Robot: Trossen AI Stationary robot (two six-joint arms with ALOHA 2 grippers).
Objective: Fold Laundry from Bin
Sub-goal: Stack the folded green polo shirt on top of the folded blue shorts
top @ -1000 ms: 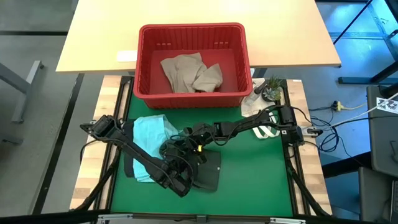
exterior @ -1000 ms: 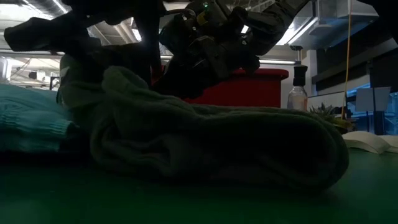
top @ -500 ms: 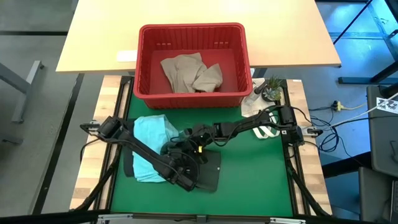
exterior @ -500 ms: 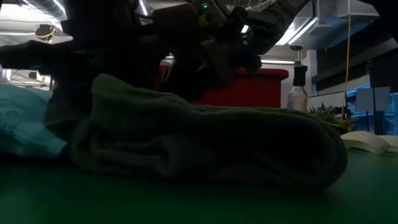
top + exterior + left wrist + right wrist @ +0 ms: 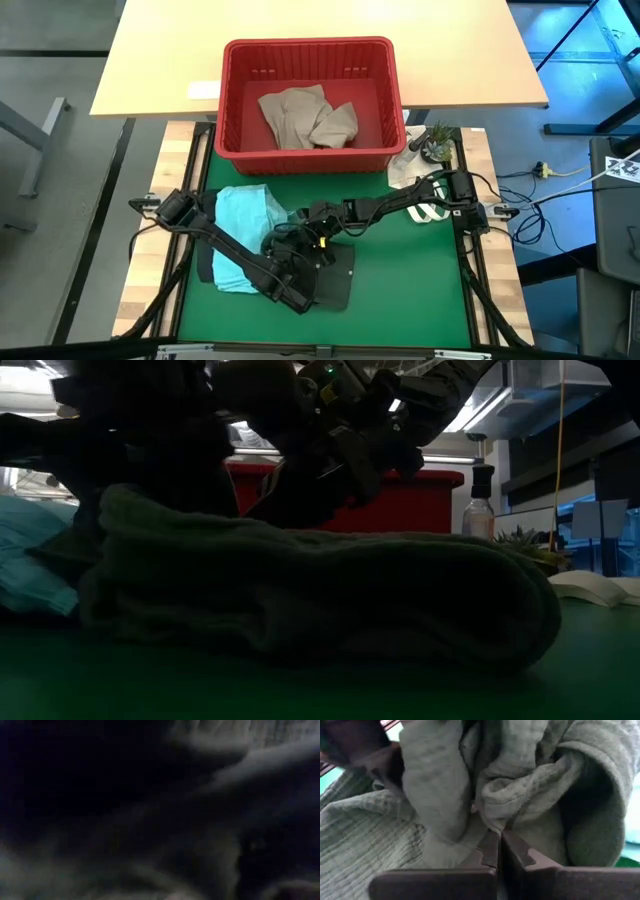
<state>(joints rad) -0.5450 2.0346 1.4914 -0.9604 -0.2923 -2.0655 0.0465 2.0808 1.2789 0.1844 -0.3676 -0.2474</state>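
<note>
My left gripper (image 5: 290, 292), wide a second ago, has been narrowing over the near part of the dark garment (image 5: 335, 285) in the middle of the green mat (image 5: 400, 290); whether it has cloth yet I cannot tell. My right gripper (image 5: 312, 240) stays clenched on a fold of that garment at its far edge. One end of the bundle has spread toward the teal garment (image 5: 245, 215) on the mat's left. I judge the fold under way. A tan garment (image 5: 300, 115) waits in the bin (image 5: 310, 50) at the far edge.
</note>
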